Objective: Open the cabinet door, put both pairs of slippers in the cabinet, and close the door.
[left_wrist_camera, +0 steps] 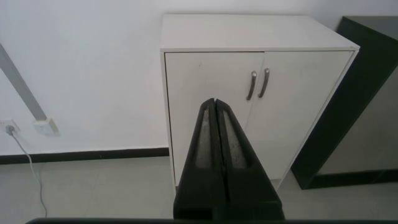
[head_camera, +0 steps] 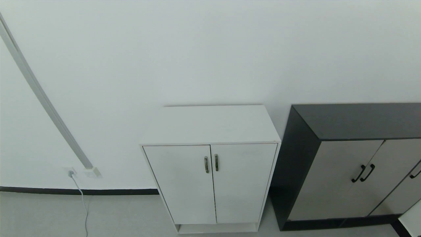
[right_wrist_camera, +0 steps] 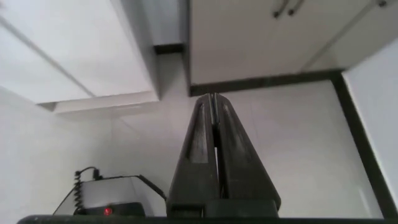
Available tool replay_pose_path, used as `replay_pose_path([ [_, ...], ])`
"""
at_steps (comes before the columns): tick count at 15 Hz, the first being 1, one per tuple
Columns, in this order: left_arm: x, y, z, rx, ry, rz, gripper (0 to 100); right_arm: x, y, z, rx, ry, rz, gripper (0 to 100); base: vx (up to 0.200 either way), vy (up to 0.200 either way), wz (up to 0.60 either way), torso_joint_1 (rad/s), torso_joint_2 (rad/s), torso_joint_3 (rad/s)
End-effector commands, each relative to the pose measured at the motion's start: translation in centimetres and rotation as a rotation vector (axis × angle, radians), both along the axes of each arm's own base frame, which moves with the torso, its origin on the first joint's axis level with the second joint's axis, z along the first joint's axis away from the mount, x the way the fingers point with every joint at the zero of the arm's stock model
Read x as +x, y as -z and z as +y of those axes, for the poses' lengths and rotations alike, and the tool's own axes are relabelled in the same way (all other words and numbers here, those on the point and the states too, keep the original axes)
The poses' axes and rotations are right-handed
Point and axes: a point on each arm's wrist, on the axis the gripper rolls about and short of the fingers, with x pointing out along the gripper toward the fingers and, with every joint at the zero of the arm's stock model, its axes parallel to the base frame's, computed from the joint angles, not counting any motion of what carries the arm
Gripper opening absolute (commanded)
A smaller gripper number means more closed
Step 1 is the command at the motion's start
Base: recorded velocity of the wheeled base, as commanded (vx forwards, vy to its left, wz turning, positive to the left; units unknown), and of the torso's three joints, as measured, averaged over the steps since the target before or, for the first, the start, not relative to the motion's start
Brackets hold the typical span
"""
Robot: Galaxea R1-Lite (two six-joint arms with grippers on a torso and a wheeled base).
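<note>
A white two-door cabinet (head_camera: 210, 164) stands against the wall with both doors closed and two metal handles (head_camera: 211, 163) side by side at the middle. The left wrist view shows the same cabinet (left_wrist_camera: 255, 93) straight ahead of my left gripper (left_wrist_camera: 214, 102), which is shut with nothing in it and still well short of the doors. My right gripper (right_wrist_camera: 214, 98) is shut and empty, hanging low over the pale floor, with the white cabinet's base (right_wrist_camera: 81, 74) on one side of it.
A dark cabinet with grey doors and black handles (head_camera: 348, 164) stands close to the right of the white one. A wall socket with a cable (head_camera: 74, 174) is low on the left wall. Bare floor lies in front.
</note>
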Motion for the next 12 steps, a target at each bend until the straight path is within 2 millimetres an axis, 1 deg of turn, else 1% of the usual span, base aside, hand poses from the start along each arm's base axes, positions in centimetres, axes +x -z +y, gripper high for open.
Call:
replay_pose_path([
  [1,0.0,0.0,0.0,0.0,-0.001,0.001,0,-2.5,0.4,-0.6,0.004,-0.096,-0.098,0,0.0,0.0,0.0,0.0,0.0,0.0],
  [2,0.0,0.0,0.0,0.0,-0.001,0.001,0,-3.2,0.8,-0.7,-0.003,-0.139,-0.112,0,0.0,0.0,0.0,0.0,0.0,0.0],
  [4,0.0,0.0,0.0,0.0,-0.001,0.001,0,-3.9,1.2,-0.7,0.0,-0.205,-0.115,0,0.0,0.0,0.0,0.0,0.0,0.0],
  [12,0.0,0.0,0.0,0.0,-0.001,0.001,0,-4.0,1.2,-0.6,0.036,-0.409,-0.126,0,0.0,0.0,0.0,0.0,0.0,0.0],
])
